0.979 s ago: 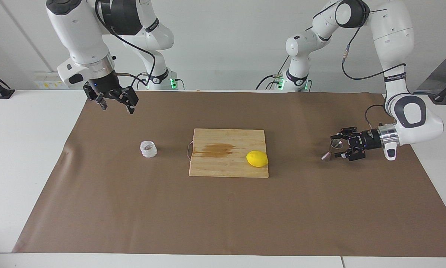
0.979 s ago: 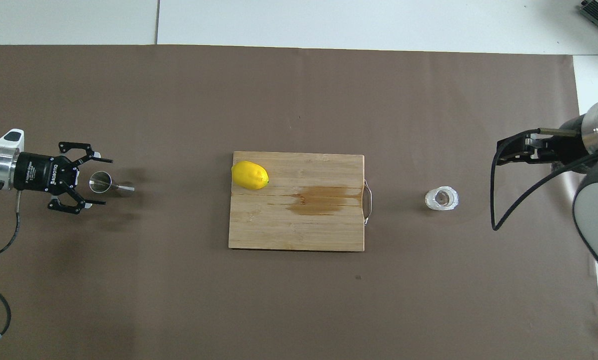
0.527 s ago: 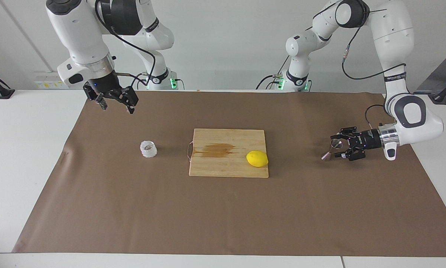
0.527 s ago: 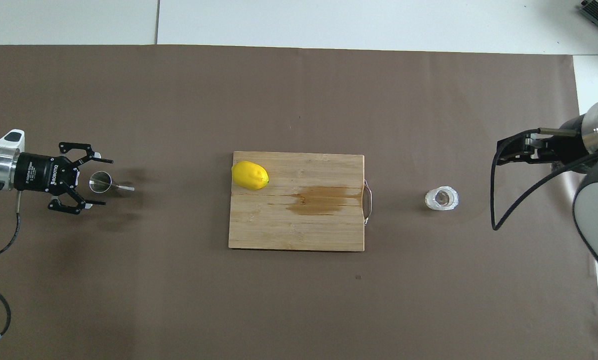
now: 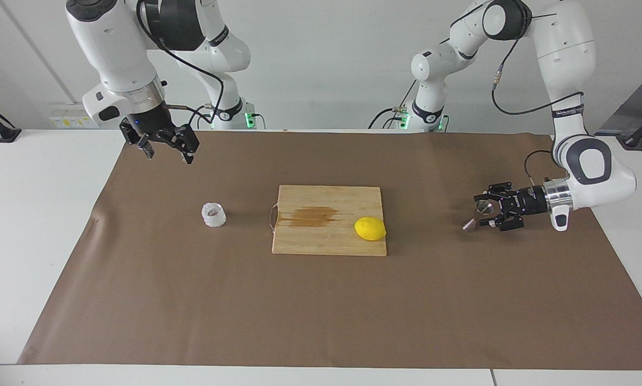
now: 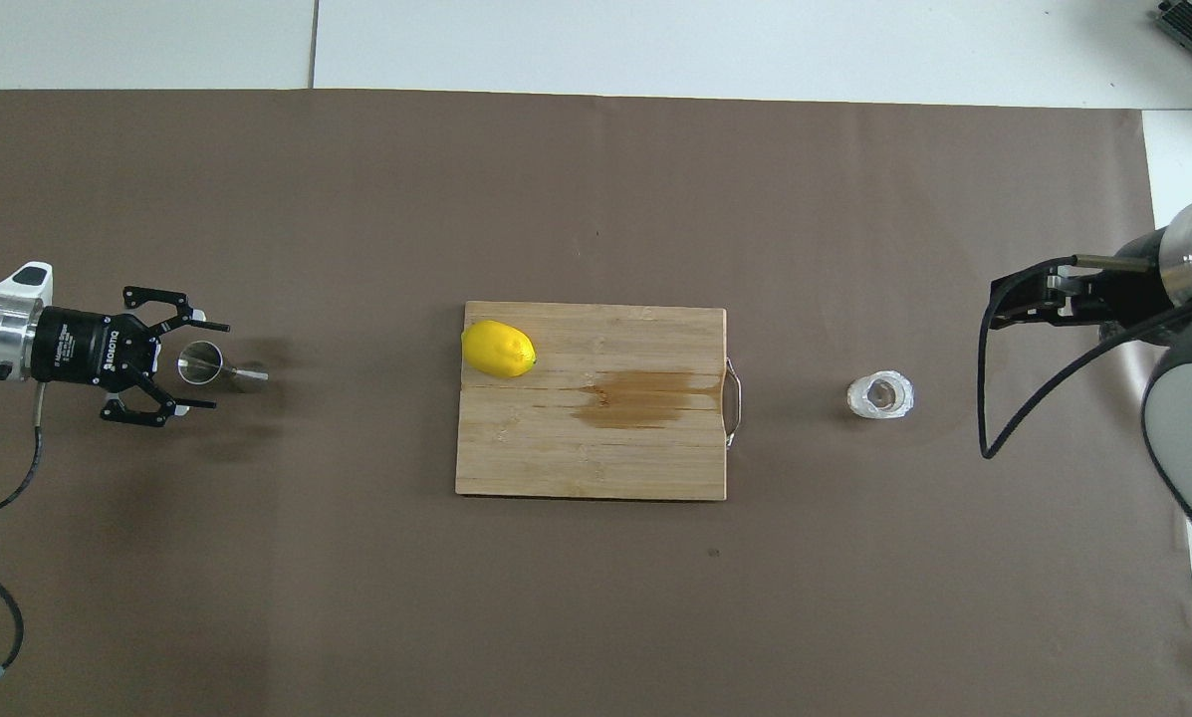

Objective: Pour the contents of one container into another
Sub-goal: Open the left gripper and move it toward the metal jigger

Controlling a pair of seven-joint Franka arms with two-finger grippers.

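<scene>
The steel hourglass jigger (image 5: 476, 215) stands on the brown mat toward the left arm's end of the table; it also shows in the overhead view (image 6: 202, 363). My left gripper (image 5: 482, 212) slants downward a hand's width above the mat, open, with a finger on either side of the jigger (image 6: 222, 364). The white crinkly cup (image 5: 213, 214) stands on the mat toward the right arm's end (image 6: 880, 395). My right gripper (image 5: 169, 156) hangs open and empty in the air over the mat, nearer the right arm's end than the cup (image 6: 996, 304).
A wooden cutting board (image 5: 310, 241) with a brown wet stain lies mid-table between cup and jigger. A yellow lemon (image 5: 370, 229) rests on it at the end toward the jigger. The brown mat (image 5: 321, 311) covers most of the white table.
The left gripper's fingers have drawn in a little around the jigger. The right arm, cup and jigger have not moved.
</scene>
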